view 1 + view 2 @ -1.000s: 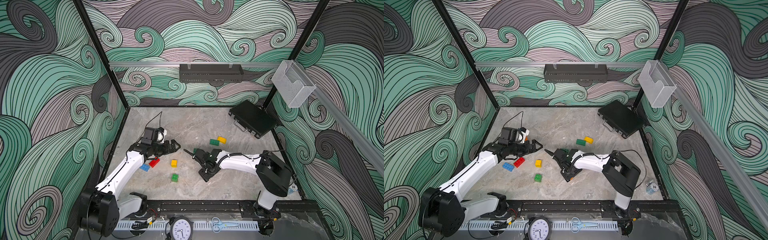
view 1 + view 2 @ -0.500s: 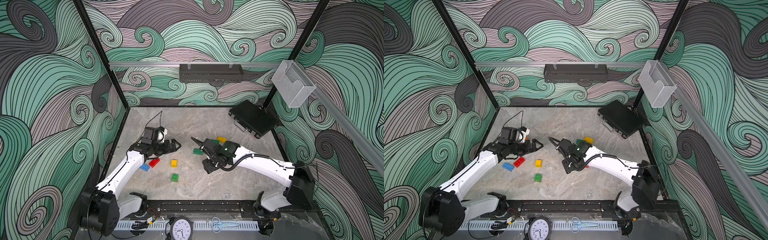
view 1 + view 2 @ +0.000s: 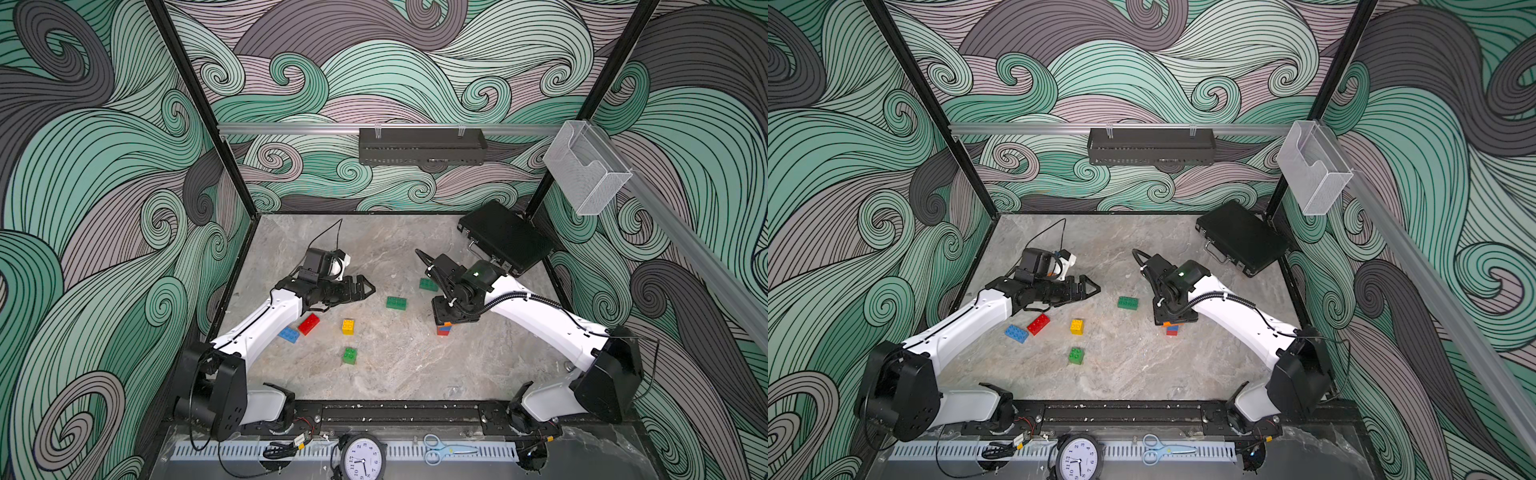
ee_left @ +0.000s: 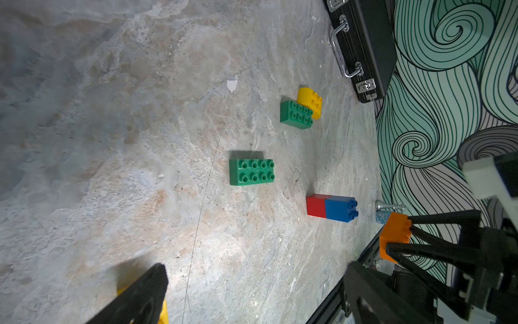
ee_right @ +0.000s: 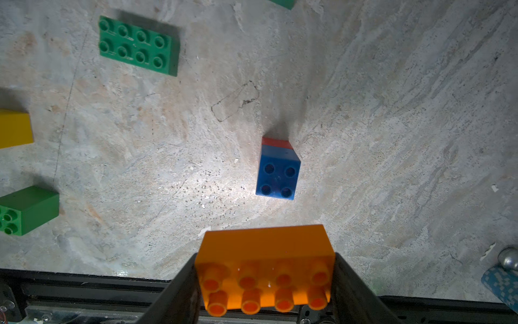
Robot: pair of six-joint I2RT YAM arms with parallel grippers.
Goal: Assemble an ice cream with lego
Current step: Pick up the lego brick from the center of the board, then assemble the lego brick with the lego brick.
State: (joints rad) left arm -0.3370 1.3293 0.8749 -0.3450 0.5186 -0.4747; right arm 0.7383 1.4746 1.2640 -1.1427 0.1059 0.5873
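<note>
Since a second ago the right arm has swung from the middle of the table [image 3: 415, 374] out toward its own side. The left arm has shifted slightly toward the middle.

The right gripper [image 5: 265, 283] now points down, its jaws partly closed on the short ends of an orange oblong brick [image 5: 263, 246]. The brick hangs studs-up above a red-and-blue stack [image 5: 277, 174], clear of it and, in the right wrist view, not yet lined up over the blue studs.

The left gripper [image 3: 361, 288] stands wide open and empty, hovering above the table near the red oblong brick [image 3: 308, 324].

As I judge it, the build is in its early stages: two square bricks are joined, and the orange one looks like the third piece.

The rest lie loose. One green oblong brick [image 3: 396, 303] sits between the arms. Another green oblong [image 4: 296, 115] touches a yellow round-topped brick [image 4: 309, 102]. A blue oblong brick [image 3: 289, 334], a yellow square brick [image 3: 348, 326] and a green square brick [image 3: 350, 355] are on the left arm's side.

Centring, lowering and pressing the orange brick home are left to do, then the upper layers.
</note>
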